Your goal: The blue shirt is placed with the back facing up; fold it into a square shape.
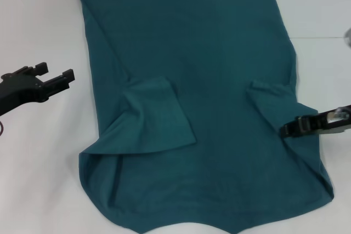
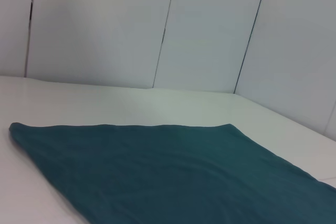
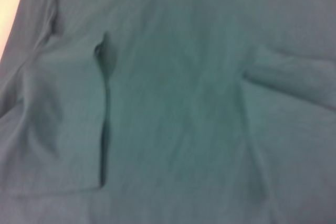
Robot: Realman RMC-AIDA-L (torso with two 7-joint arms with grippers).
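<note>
The large plain teal-blue knit shirt (image 1: 208, 97) lies spread on the white table (image 1: 44, 179), both sleeves already folded inward; the crosswise folds seem left. The left gripper (image 1: 55, 75) hovers off-cloth, jaws wide. The right gripper (image 1: 289, 129) is above the right fold; I cannot tell its jaws.

Left tool (image 1: 55, 72) spread wide — right tool (image 1: 285, 130) low, inboard.

blue shirt (image 1: 214, 53) flat on table, both sleeves folded inward.
</note>
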